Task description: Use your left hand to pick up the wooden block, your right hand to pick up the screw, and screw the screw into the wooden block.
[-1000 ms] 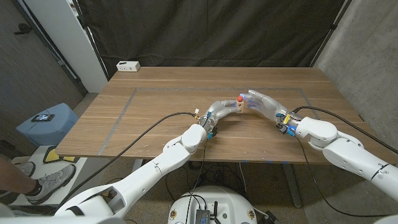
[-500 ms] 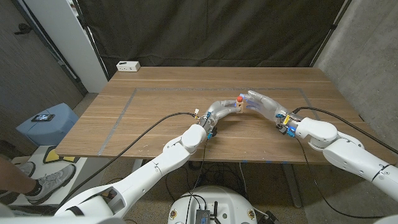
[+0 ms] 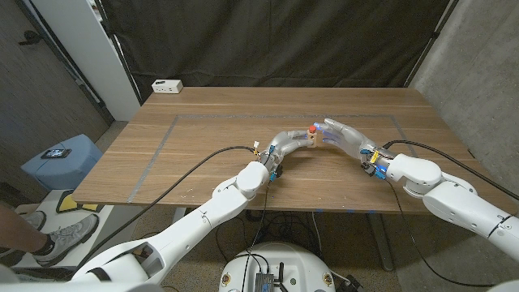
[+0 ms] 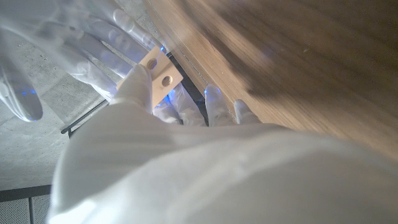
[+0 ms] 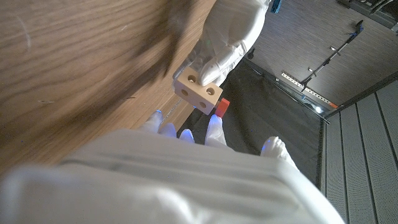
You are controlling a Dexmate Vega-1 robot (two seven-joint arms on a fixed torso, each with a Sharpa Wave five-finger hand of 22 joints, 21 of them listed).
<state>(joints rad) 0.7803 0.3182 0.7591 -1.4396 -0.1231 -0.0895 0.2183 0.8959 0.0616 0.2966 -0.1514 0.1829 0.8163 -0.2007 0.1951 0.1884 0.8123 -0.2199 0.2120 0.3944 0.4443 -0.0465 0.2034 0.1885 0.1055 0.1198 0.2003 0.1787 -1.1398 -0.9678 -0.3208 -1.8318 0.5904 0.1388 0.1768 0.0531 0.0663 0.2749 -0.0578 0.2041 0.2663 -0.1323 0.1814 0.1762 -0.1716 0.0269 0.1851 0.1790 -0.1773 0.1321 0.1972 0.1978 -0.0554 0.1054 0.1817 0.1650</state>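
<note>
One wooden block [image 5: 198, 88], holes camera-facing.

A white-gloved left hand [image 5: 227, 40] is gripping a small pale wooden block [image 5: 197, 87] with round holes in its faces, holding it up clear of the brown wood-grain tabletop [image 5: 74, 68]. Two of the block's holes are facing the camera. The right hand [image 5: 205, 134], also in white, is showing its back, with its fingertips [image 5: 216, 124] reaching towards the block's lower face. A small red screw head [image 5: 222, 106] is sitting just beside the block's corner, between the block and those fingertips; the fingers are not pinching it. Behind, a dark curtain [image 5: 348, 56] is hanging out of focus.
</note>
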